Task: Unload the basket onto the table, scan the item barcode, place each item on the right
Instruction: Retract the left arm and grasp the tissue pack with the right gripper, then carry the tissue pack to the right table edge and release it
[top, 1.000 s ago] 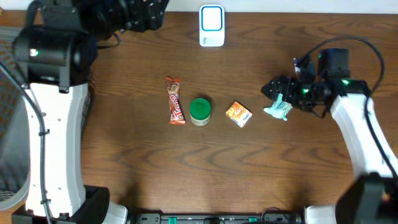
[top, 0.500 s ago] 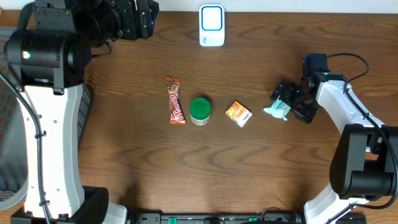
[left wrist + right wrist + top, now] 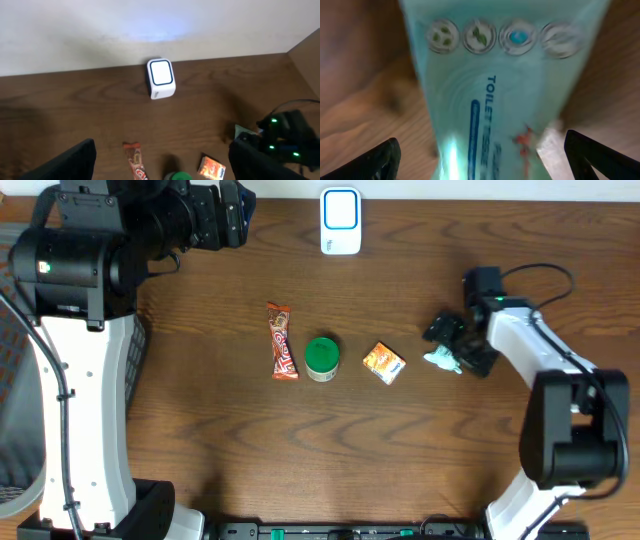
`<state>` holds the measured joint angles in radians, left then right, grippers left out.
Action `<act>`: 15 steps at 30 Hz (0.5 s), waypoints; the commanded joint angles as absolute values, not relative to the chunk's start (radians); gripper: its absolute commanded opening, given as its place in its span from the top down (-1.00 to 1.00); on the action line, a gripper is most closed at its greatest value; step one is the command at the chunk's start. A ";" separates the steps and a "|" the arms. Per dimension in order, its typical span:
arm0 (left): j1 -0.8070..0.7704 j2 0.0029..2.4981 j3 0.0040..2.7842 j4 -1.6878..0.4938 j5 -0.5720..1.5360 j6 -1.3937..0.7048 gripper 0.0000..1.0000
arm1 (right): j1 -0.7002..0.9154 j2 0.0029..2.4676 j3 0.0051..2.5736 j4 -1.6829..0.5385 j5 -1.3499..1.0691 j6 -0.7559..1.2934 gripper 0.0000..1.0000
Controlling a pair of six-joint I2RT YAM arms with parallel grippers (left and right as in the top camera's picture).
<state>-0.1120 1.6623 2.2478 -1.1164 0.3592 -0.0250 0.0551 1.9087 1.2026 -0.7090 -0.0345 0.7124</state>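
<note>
A white barcode scanner (image 3: 340, 222) with a blue-rimmed face stands at the table's far edge, also in the left wrist view as scanner (image 3: 161, 78). A teal toilet-tissue pack (image 3: 445, 358) lies on the right. My right gripper (image 3: 452, 345) is low over it, open, one finger on each side. In the right wrist view the pack (image 3: 500, 90) fills the space between the dark fingertips (image 3: 370, 160); the right gripper (image 3: 487, 160) has not closed on it. My left gripper (image 3: 215, 210) hangs open at the far left, high above the table, holding nothing.
In a row at mid-table lie a red candy bar (image 3: 282, 341), a green-lidded can (image 3: 321, 358) and a small orange box (image 3: 384, 363), the box just left of the tissue pack. A wall backs the table behind the scanner.
My right arm has swung round, its wrist moving slightly left while the gripper came down over the tissue pack. The left arm shifted slightly left.
</note>
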 commanded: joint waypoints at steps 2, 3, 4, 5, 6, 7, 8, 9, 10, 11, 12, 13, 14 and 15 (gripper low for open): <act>-0.107 1.655 2.236 -1.126 0.346 -0.008 -0.70 | 0.059 1.976 1.213 -0.725 0.039 0.797 -0.98; -0.107 1.655 2.236 -1.129 0.346 -0.008 -0.69 | 0.056 1.982 1.213 -0.741 0.056 0.807 -0.87; -0.107 1.655 2.236 -1.130 0.346 -0.008 -0.70 | 0.053 1.982 1.213 -0.757 0.069 0.816 -0.75; -0.107 1.655 2.236 -1.133 0.346 -0.008 -0.70 | 0.051 1.982 1.213 -0.776 0.085 0.817 -0.60; -0.107 1.655 2.236 -1.133 0.346 -0.008 -0.70 | 0.046 1.980 1.213 -0.791 0.099 0.818 -0.35; -0.107 1.655 2.236 -1.132 0.346 -0.008 -0.70 | 0.041 1.976 1.213 -0.800 0.104 0.818 -0.19; -0.107 1.655 2.236 -1.129 0.346 -0.008 -0.69 | 0.032 1.973 1.213 -0.809 0.107 0.814 -0.08; -0.107 1.655 2.236 -1.124 0.346 -0.008 -0.70 | 0.022 1.967 1.215 -0.823 0.106 0.815 -0.01; -0.107 1.655 2.236 -1.121 0.346 -0.008 -0.70 | 0.011 1.962 1.219 -0.837 0.102 0.814 0.11; -0.107 1.655 2.236 -1.118 0.346 -0.009 -0.69 | -0.005 1.952 1.225 -0.860 0.095 0.815 0.25; -0.107 1.655 2.236 -1.117 0.346 -0.009 -0.70 | -0.020 1.942 1.232 -0.881 0.091 0.815 0.41; -0.107 1.655 2.236 -1.118 0.346 -0.009 -0.70 | -0.039 1.928 1.243 -0.904 0.088 0.814 0.48; -0.107 1.655 2.236 -1.118 0.346 -0.009 -0.70 | -0.055 1.916 1.253 -0.924 0.088 0.814 0.51; -0.107 1.655 2.236 -1.119 0.346 -0.009 -0.70 | -0.072 1.903 1.264 -0.945 0.088 0.813 0.55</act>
